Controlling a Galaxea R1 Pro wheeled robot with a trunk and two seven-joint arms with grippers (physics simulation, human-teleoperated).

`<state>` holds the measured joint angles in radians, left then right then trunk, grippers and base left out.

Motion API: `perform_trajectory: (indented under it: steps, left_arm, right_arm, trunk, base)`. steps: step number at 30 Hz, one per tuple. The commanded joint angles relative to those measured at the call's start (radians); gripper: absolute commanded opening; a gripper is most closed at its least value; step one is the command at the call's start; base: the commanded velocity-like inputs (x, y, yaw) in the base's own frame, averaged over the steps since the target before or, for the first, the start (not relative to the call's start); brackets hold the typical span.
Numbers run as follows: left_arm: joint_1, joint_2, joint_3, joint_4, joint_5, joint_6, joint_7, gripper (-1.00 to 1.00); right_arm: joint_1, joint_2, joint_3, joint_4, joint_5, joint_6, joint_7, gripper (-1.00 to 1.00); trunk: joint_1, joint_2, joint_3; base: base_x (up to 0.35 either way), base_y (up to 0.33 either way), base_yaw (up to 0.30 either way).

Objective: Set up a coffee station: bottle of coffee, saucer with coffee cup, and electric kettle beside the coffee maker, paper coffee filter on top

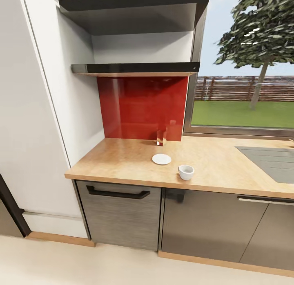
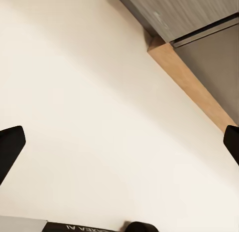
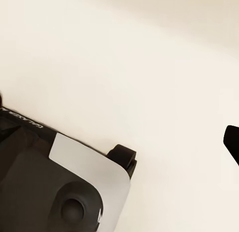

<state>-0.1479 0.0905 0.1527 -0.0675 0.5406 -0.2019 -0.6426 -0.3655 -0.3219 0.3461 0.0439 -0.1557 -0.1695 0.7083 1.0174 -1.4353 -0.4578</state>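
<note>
Kitchen corner w/ the kitchen countertop (image 1: 122, 154), light wood over dark grey cabinet fronts (image 1: 122, 219), red splashback (image 1: 141, 107) behind & a dark shelf (image 1: 134, 68) above. Grey inset sink (image 1: 271, 160) at the worktop's far right end, under a window (image 1: 245, 60) showing lawn & a tree. Landmark = the saucer (image 1: 161, 159): flat white plate on the wood, nothing on it. Coffee cup (image 1: 185, 172) sits just right of it & nearer the front edge, apart, not touching. Small glassy holder (image 1: 161, 138) stands behind the saucer against the splashback. Left gripper (image 2: 119, 142) hangs over pale floor (image 2: 89, 92) by the cabinet plinth (image 2: 191, 82), dark fingertips (image 2: 10, 144) wide apart, holding nothing. Right gripper (image 3: 231, 142): one tip (image 3: 232, 143) visible over floor, robot base (image 3: 59, 192) below; can't tell spread
</note>
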Motion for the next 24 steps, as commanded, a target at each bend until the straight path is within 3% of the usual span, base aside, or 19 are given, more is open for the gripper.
perform_trajectory:
  steps: [1, 8, 12, 16, 17, 21, 22, 24]
  left_arm:
    - [-0.001, 0.000, 0.007, 0.001, -0.007, -0.004, -0.004, 1.00]
    - [-0.001, -0.004, 0.001, -0.027, -0.010, -0.003, -0.006, 1.00]
    - [-0.001, -0.005, -0.011, -0.118, -0.013, 0.015, -0.010, 1.00]
    - [-0.001, -0.006, -0.034, -0.207, -0.021, 0.083, -0.012, 1.00]
    - [-0.001, -0.006, -0.043, -0.260, -0.024, 0.126, -0.012, 1.00]
    - [-0.001, -0.006, -0.049, -0.359, -0.027, 0.206, -0.012, 1.00]
    - [-0.001, -0.005, -0.052, -0.412, -0.027, 0.244, -0.012, 1.00]
    - [-0.001, -0.004, -0.054, -0.443, -0.027, 0.259, -0.012, 1.00]
  right_arm:
    - [-0.002, 0.001, 0.008, 0.003, -0.011, -0.007, 0.004, 1.00]
    - [-0.003, 0.002, 0.007, -0.069, -0.016, -0.004, 0.026, 1.00]
    - [-0.003, 0.003, 0.007, -0.181, -0.017, 0.001, 0.120, 1.00]
    - [-0.003, 0.003, 0.006, -0.272, -0.017, 0.022, 0.219, 1.00]
    - [-0.003, 0.003, 0.006, -0.318, -0.017, 0.051, 0.254, 1.00]
    - [-0.003, 0.003, 0.006, -0.397, -0.015, 0.132, 0.293, 1.00]
    - [-0.003, 0.003, 0.006, -0.432, -0.014, 0.192, 0.306, 1.00]
    - [-0.003, 0.003, 0.006, -0.446, -0.013, 0.220, 0.311, 1.00]
  trunk:
    - [0.000, -0.001, -0.001]
    - [0.000, -0.001, -0.001]
    - [0.000, -0.001, -0.001]
    - [0.000, -0.001, -0.001]
    - [0.000, -0.001, -0.001]
    - [0.000, -0.001, -0.001]
    - [0.000, -0.001, -0.001]
    - [0.000, -0.001, -0.001]
  base:
    - [0.000, 0.000, 0.000]
    - [0.000, 0.000, 0.000]
    - [0.000, 0.000, 0.000]
    - [0.000, 0.000, 0.000]
    - [0.000, 0.000, 0.000]
    - [0.000, 0.000, 0.000]
    - [0.000, 0.000, 0.000]
    - [0.000, 0.000, 0.000]
